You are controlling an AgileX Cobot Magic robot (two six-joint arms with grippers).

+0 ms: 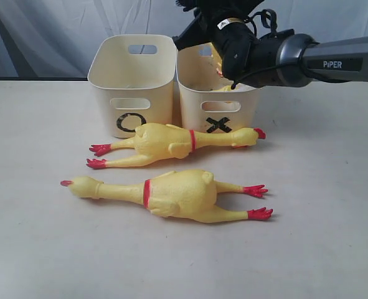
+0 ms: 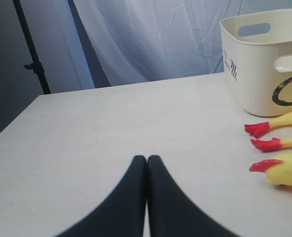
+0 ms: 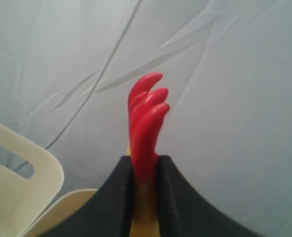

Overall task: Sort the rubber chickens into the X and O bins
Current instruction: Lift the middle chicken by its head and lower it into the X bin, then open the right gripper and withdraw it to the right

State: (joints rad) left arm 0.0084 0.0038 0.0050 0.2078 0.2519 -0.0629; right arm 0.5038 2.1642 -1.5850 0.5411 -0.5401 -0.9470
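Two cream bins stand side by side at the back, the O bin (image 1: 103,103) on the left and the X bin (image 1: 246,106) on the right. A rubber chicken (image 1: 165,142) lies in front of them, its head toward the right. Nearer the front lies a larger chicken (image 1: 177,194), head to the left. My right gripper (image 1: 223,70) hovers over the X bin, shut on a third chicken's leg. Its red foot (image 3: 146,118) sticks out past the fingertips, and a little of its yellow body (image 1: 226,88) shows inside the bin. My left gripper (image 2: 146,159) is shut on nothing, held well above bare table.
A pale curtain hangs behind the table. The right arm (image 1: 333,62) reaches in from the right, above the table. In the left wrist view the O bin (image 2: 257,74) and the lying chickens' red feet (image 2: 257,129) and beak (image 2: 264,165) sit off to one side.
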